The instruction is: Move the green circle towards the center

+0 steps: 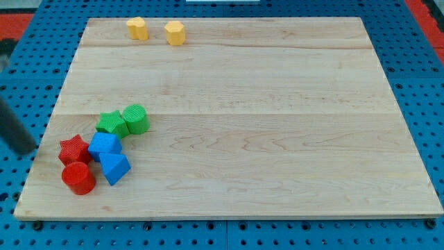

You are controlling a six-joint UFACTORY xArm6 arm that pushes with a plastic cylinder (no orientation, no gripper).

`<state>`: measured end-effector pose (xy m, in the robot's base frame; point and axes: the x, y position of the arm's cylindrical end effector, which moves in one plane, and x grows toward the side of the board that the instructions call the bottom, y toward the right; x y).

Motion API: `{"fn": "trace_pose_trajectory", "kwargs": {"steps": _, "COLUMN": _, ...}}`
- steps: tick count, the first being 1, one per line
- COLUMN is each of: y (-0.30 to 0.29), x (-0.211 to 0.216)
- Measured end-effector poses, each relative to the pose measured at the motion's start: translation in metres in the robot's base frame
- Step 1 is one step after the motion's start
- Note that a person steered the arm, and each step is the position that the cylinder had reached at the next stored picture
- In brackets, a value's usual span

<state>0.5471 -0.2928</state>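
Observation:
The green circle [137,119] sits on the left part of the wooden board [263,125], touching a green star-like block [111,124] on its left. My rod comes in from the view's left edge, and my tip [27,150] rests just off the board's left edge, well to the left of the green circle and level with the red star [73,149]. The tip touches no block.
Two blue blocks [105,145] [114,167] lie just below the green pair. A red circle [78,178] sits under the red star. Two yellow blocks [137,28] [175,32] stand near the board's top edge, left of middle.

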Motion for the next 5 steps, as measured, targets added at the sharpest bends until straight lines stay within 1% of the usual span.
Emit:
{"fn": "trace_pose_trajectory", "kwargs": {"steps": 1, "y": 0.032, "x": 0.060}}
{"fn": "trace_pose_trajectory", "kwargs": {"steps": 2, "y": 0.055, "x": 0.036}}
{"fn": "trace_pose_trajectory", "kwargs": {"steps": 3, "y": 0.083, "x": -0.020}}
{"fn": "trace_pose_trajectory", "kwargs": {"steps": 4, "y": 0.114, "x": -0.036}}
{"fn": "trace_pose_trajectory", "kwargs": {"steps": 5, "y": 0.122, "x": -0.043}}
